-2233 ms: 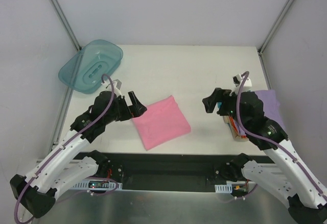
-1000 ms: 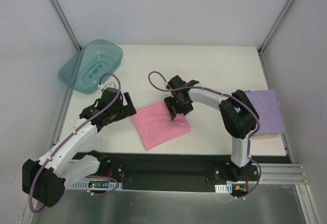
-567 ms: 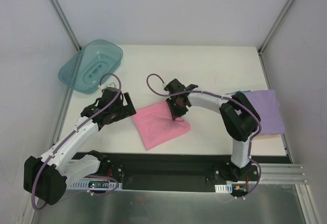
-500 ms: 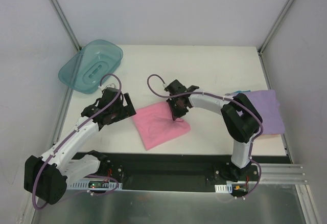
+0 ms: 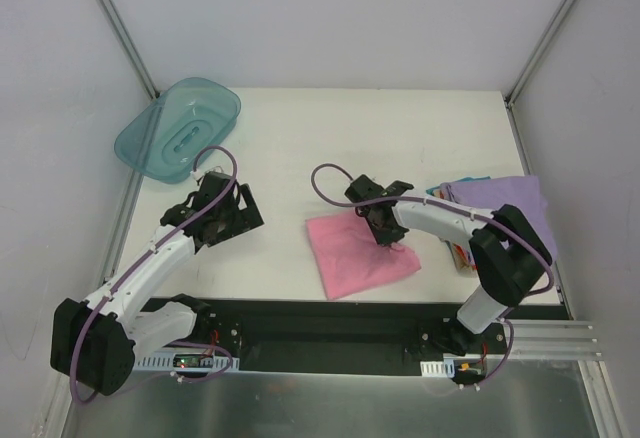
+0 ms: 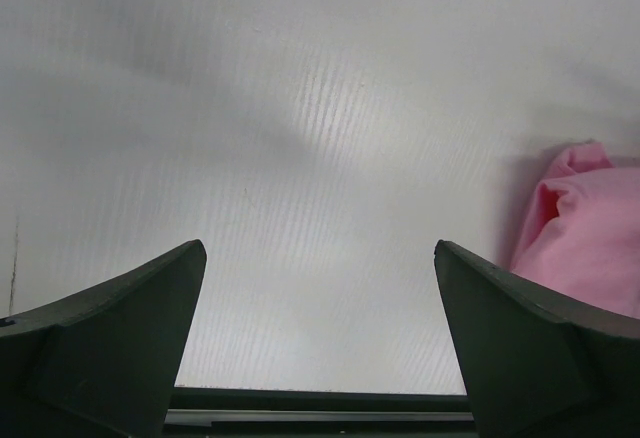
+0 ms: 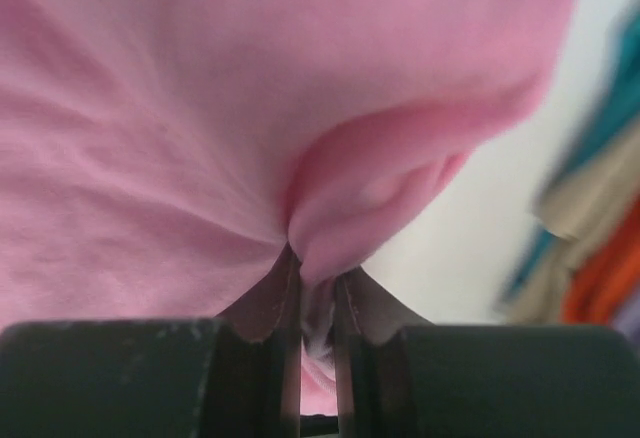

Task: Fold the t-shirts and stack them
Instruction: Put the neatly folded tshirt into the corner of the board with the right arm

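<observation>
Two pincers of mine, left pincer (image 5: 243,214) spread wide above the tabletop (image 5: 350,138) as before, pink t-shirt (image 5: 358,258) dragged rightward since a second ago, right pincer (image 7: 315,270) clenched on a pinched fold of it, lavender-topped stack (image 5: 505,203) near on the right

The pink t-shirt (image 5: 360,258) is plain bubblegum pink. The lavender t-shirt (image 5: 518,200) tops teal and orange layers (image 5: 460,254), plus possibly a beige one, blurred. The tub (image 5: 178,130) is translucent teal; the table (image 5: 400,138) white, finely ribbed. The 2 arms (image 5: 150,263) are white and black with purple cables (image 5: 322,173); left gripper (image 6: 320,258) and right gripper (image 7: 318,293) dark grey.
</observation>
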